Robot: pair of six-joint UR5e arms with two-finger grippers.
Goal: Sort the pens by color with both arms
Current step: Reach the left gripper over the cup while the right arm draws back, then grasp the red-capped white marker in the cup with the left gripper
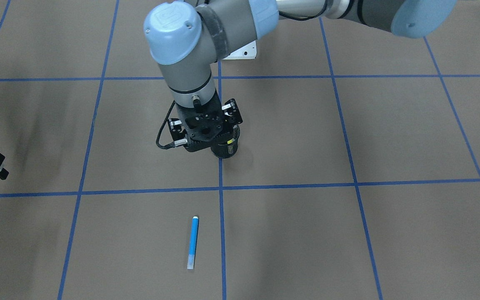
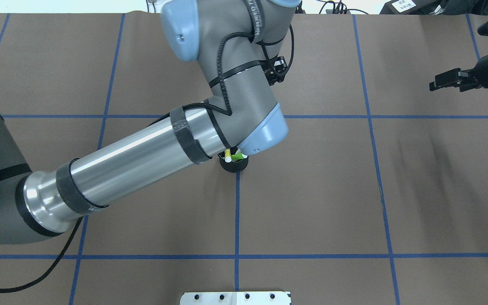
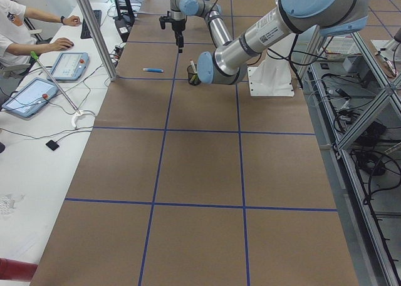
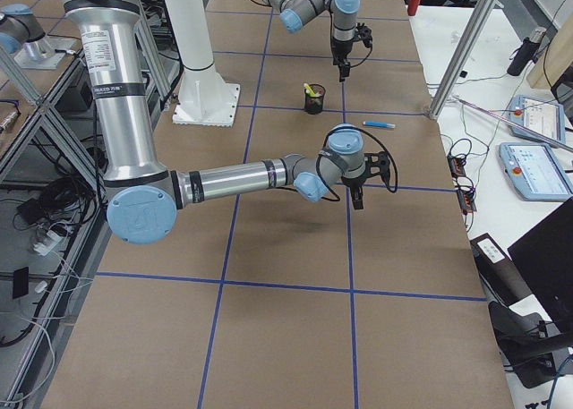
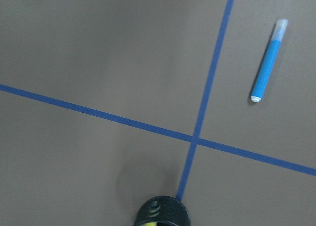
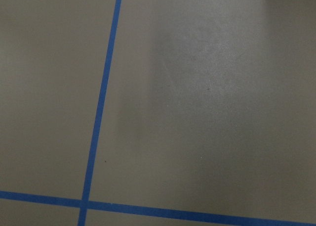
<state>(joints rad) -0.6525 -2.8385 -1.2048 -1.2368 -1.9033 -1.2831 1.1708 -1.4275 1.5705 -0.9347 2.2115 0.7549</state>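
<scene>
I see a blue-gridded brown tabletop (image 1: 348, 133), with the blue pen (image 1: 193, 241) near the cup (image 1: 226, 146). For the left pincer (image 4: 343, 67) and right pincer (image 4: 356, 197), I cannot tell whether they are apart.

Two arms reaching out, wrists turned downward.
The grey-and-silver jointed left arm (image 2: 142, 152) bends at its elbow, its black two-finger left end effector (image 4: 343, 64) pointing down; the matching right arm (image 4: 224, 176) stretches low, right end effector (image 4: 358, 197) likewise down. I can't make out either finger gap.
</scene>
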